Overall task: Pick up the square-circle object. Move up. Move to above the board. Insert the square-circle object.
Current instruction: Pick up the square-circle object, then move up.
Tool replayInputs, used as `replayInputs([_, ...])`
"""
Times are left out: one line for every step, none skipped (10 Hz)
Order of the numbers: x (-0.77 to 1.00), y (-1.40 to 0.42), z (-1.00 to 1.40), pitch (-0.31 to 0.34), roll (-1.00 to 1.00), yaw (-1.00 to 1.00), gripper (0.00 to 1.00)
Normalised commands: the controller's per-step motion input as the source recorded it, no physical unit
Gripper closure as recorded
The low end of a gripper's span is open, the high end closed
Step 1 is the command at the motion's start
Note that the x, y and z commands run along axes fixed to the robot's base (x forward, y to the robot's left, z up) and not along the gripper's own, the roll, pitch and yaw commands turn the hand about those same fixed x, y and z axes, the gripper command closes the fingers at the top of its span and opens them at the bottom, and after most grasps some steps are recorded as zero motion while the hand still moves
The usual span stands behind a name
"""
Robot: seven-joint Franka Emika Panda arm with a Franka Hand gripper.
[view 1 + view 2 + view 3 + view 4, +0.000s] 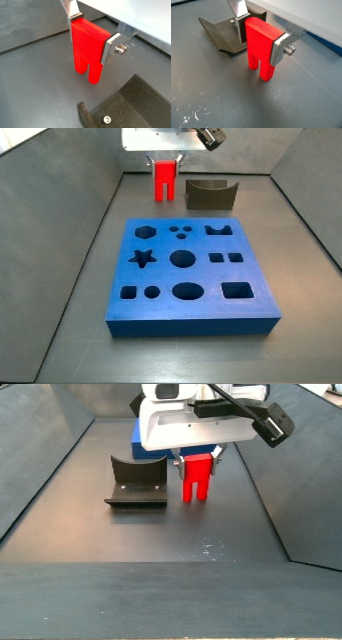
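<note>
- The gripper (91, 31) pinches the red block (89, 50) by its upper part, silver fingers (112, 46) pressed on two opposite sides.
- The block hangs upright below the gripper, its two slotted legs pointing down at the grey floor (298, 100); whether they touch it cannot be told.
- In both side views the fixture (211, 194) stands just beside the block (197, 476).
- The blue board (187, 278) lies well apart from the gripper (166, 164), holes facing up.

no readable text, labels or numbers on any surface, as far as these small views allow
</note>
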Motion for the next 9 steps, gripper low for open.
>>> replayInputs([0.0, 0.0, 0.0, 0.0, 0.0, 0.0, 1.0])
replayInputs([0.0, 0.0, 0.0, 0.0, 0.0, 0.0, 1.0])
replayInputs([0.0, 0.0, 0.0, 0.0, 0.0, 0.0, 1.0])
replayInputs([0.0, 0.0, 0.0, 0.0, 0.0, 0.0, 1.0])
replayInputs([0.0, 0.0, 0.0, 0.0, 0.0, 0.0, 1.0])
replayInputs([0.0, 0.0, 0.0, 0.0, 0.0, 0.0, 1.0])
replayInputs([0.0, 0.0, 0.0, 0.0, 0.0, 0.0, 1.0])
replayInputs([0.0, 0.0, 0.83, 0.0, 0.0, 0.0, 1.0])
replayInputs([0.05, 0.04, 0.81, -0.026, 0.01, 0.05, 1.0])
